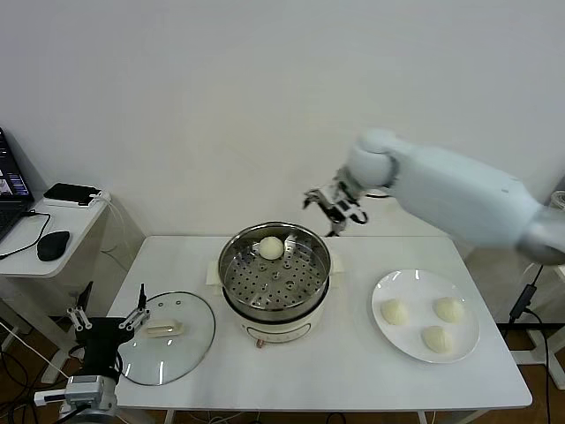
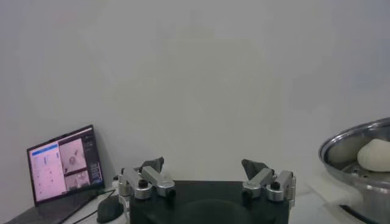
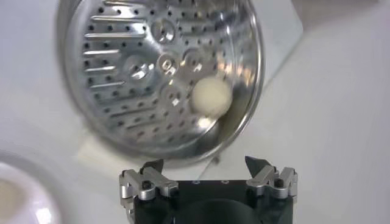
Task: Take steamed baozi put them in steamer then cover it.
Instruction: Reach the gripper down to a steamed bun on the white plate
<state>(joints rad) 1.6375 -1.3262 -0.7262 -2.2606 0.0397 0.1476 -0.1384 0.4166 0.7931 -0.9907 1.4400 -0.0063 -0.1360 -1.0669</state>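
White table (image 1: 353, 371) against a plain wall carries the round stainless-steel steamer (image 1: 274, 274) at centre. One smooth cream-white steamed baozi (image 1: 271, 248) sits at its far rim; three more (image 1: 436, 338) wait on the flat white plate (image 1: 386, 334), right. Right gripper (image 1: 337, 209) hangs empty, fingers apart, beyond the steamer's far edge. Judged step: fetching the second bun, requiring travel right and nearward. Left gripper (image 1: 109, 313), spread, is parked beside the clear glass cover (image 1: 166, 337), near left.
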